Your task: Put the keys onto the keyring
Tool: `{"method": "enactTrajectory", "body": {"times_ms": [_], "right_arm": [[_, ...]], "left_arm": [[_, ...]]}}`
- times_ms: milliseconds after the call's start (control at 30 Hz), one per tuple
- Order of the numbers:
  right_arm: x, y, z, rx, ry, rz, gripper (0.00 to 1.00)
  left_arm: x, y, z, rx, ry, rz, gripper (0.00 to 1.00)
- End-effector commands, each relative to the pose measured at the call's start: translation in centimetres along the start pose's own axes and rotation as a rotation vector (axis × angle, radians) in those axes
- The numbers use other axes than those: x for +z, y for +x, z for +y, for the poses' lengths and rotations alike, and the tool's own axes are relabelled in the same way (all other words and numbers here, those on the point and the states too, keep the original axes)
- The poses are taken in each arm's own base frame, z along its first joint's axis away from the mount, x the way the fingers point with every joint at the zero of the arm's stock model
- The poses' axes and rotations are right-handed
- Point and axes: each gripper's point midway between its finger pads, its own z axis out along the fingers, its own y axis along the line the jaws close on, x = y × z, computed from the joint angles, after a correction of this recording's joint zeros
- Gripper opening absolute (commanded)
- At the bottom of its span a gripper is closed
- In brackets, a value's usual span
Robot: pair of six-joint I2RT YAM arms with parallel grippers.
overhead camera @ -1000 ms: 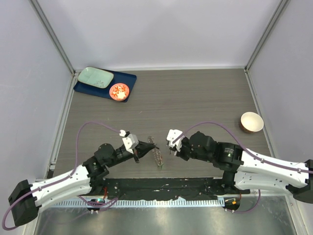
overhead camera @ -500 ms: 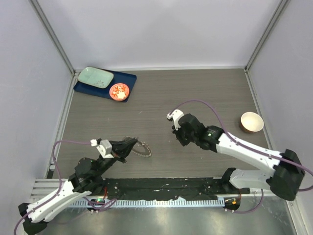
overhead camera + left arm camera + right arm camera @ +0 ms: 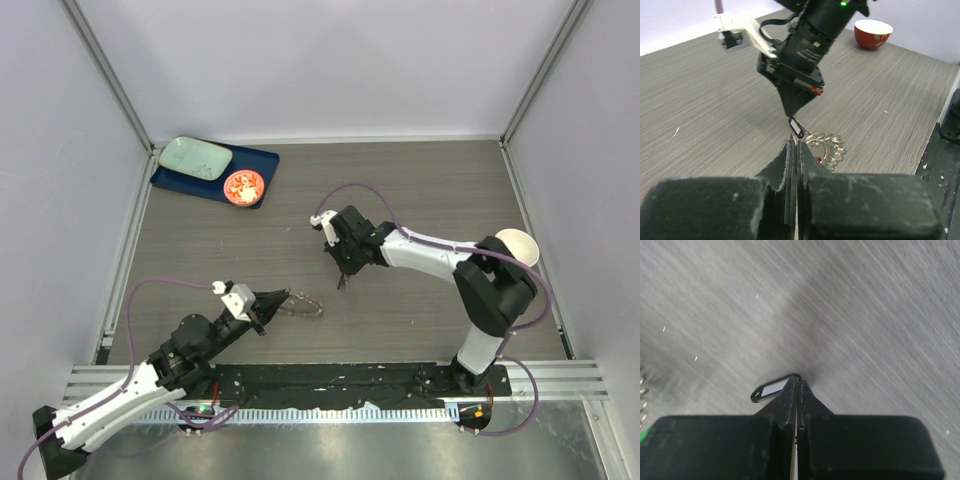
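Left tool (image 3: 272, 304) pinches keyring (image 3: 304, 306) edge; right tool (image 3: 343, 279) clamps black key tag (image 3: 771, 388) nearby. Regrip step on: next, set tag down on table and let go, to grip it anew.

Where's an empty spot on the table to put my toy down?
Biggest bare patch: along the back, between the blue tray and the bowl. Another: the left side, between tray and left hand. Crowded: middle front, where the left hand holds the keyring and the right hand a black key.
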Motion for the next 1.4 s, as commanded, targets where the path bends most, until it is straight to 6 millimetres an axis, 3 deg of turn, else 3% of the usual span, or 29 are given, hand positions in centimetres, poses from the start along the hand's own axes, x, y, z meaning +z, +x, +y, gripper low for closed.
{"method": "enactTrajectory", "body": {"times_ms": [0,167,333,467,667,700,767,833,867,900,967,1000,1100,1233,1367], "right_arm": [[1.4,-3.8,-0.2,-0.044,-0.032,-0.069,0.01],[3.5,-4.7,-0.3,-0.057,-0.042,-0.05,0.01],[4.4,-5.3,-0.3,-0.057,-0.04,-0.053,0.02],[4.2,-5.9,-0.4,-0.052,-0.036,-0.075,0.18],[1.9,-8.5,-0.2,-0.031,-0.034,-0.202,0.36],[1.7,-8.1,-0.2,-0.029,-0.033,-0.211,0.38],[-0.3,-10.1,-0.5,-0.021,-0.013,-0.329,0.4],[-1.5,-9.5,-0.5,-0.023,-0.004,-0.384,0.4],[-2.2,-10.6,-0.6,-0.024,0.002,-0.459,0.4],[-1.7,-8.8,-0.9,-0.01,0.018,-0.445,0.4],[-2.8,-9.5,-1.3,0.033,0.032,-0.532,0.39],[-2.2,-7.9,-1.5,0.056,0.032,-0.519,0.39],[-3.1,-8.1,-1.9,0.194,-0.009,-0.604,0.38],[-2.3,-7.3,-0.9,0.292,-0.083,-0.594,0.38],[-1.0,-6.7,-1.4,0.391,-0.118,-0.54,0.37]], "left_arm": [[0.3,-1.6,0.1,0.072,0.01,-0.085,0.0],[0.2,-1.4,0.4,0.119,0.0,-0.096,0.0],[0.2,-0.7,0.2,0.122,0.015,-0.101,0.0],[0.2,-0.9,-0.1,0.122,0.029,-0.11,0.0],[0.2,-0.9,-0.3,0.121,0.041,-0.109,0.0],[0.2,-0.9,-0.3,0.121,0.043,-0.111,0.0],[0.2,-0.9,-0.3,0.117,0.043,-0.109,0.0],[0.1,-0.9,-0.3,0.114,0.043,-0.11,0.0],[0.1,-0.9,-0.3,0.114,0.043,-0.11,0.0],[0.1,-1.0,-0.4,0.112,0.045,-0.113,0.0],[0.1,-1.0,-0.3,0.109,0.041,-0.113,0.0],[0.1,-1.0,-0.3,0.108,0.039,-0.115,0.0],[0.2,-0.8,-0.3,0.107,0.041,-0.107,0.0],[0.3,-0.5,-0.4,0.109,0.044,-0.092,0.0],[0.4,-0.1,-0.4,0.108,0.049,-0.078,0.0]]}}
